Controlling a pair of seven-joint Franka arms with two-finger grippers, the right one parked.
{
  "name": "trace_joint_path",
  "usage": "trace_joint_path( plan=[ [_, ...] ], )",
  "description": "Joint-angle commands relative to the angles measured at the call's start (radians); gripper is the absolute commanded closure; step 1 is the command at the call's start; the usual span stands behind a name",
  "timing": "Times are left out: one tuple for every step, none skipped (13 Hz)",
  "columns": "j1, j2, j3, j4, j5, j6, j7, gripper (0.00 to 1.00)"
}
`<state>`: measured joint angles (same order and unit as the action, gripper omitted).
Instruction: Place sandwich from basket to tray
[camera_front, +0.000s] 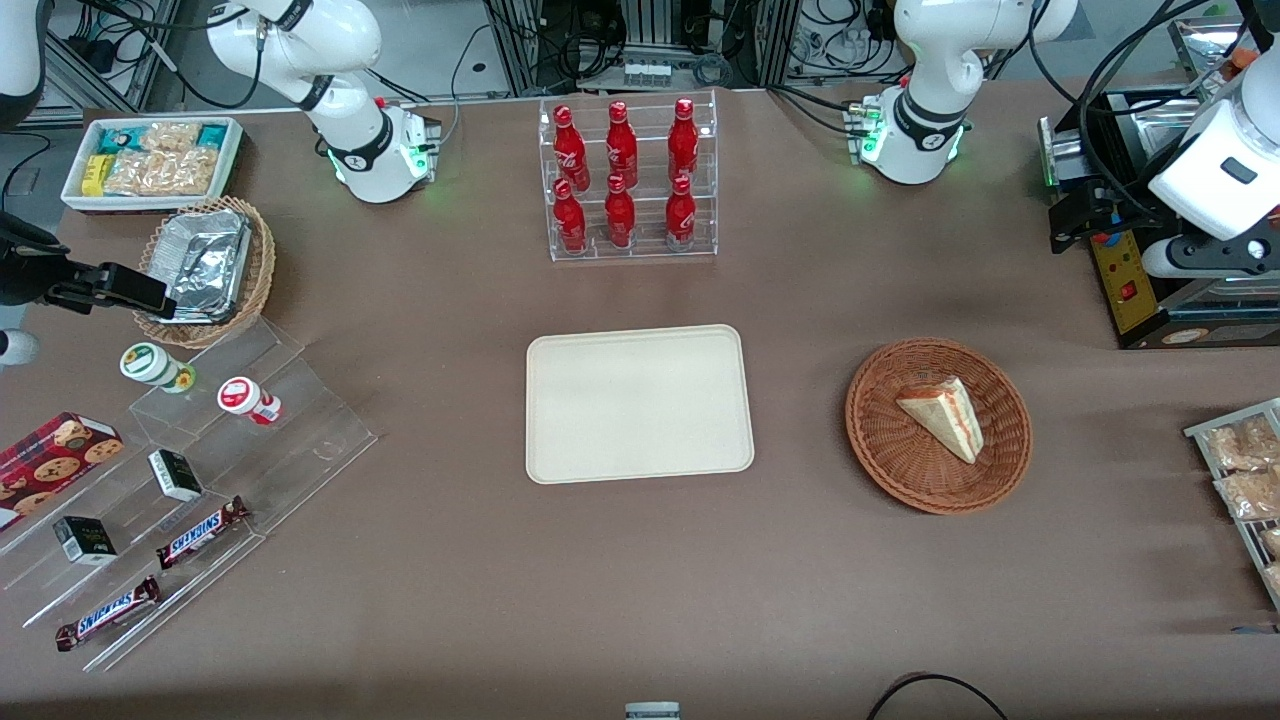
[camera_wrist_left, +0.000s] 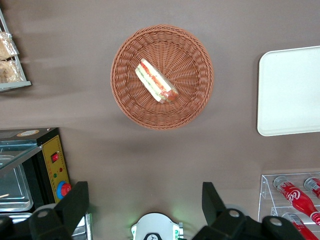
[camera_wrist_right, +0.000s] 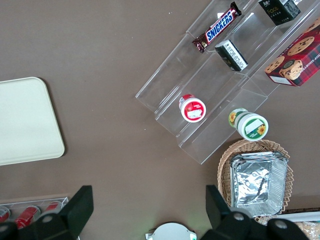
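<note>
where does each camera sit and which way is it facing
Front view: high above the table, looking down at tray, basket and both arm bases.
Left wrist view: on the working arm, high, looking down at the sandwich; the open claw shows.
Right wrist view: on the parked arm, looking down at the snack steps.
All three share the tray.

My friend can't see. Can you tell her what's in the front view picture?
A sandwich sits in a round wicker basket beside a bare cream tray on a brown table. The open gripper is high above the table's edge, touching nothing.
</note>
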<state>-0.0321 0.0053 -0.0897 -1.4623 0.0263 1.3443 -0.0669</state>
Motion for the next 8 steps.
trace_joint_path(
  plan=[
    [-0.009,-0.002,0.01,-0.007,-0.014,0.018,-0.01,0.0],
    [-0.009,0.001,0.01,-0.006,-0.013,0.022,-0.01,0.0],
    [-0.008,0.001,0.01,-0.006,-0.014,0.033,-0.01,0.0],
    [-0.006,0.002,0.011,-0.009,-0.014,0.051,-0.004,0.0],
    [-0.006,0.018,0.01,-0.009,-0.016,0.067,-0.002,0.0],
    [-0.003,0.031,0.011,-0.009,-0.016,0.073,-0.002,0.0],
    [-0.002,0.047,0.011,-0.009,-0.017,0.082,-0.002,0.0],
    [-0.002,0.061,0.011,-0.022,-0.017,0.093,-0.002,0.0]
  ],
)
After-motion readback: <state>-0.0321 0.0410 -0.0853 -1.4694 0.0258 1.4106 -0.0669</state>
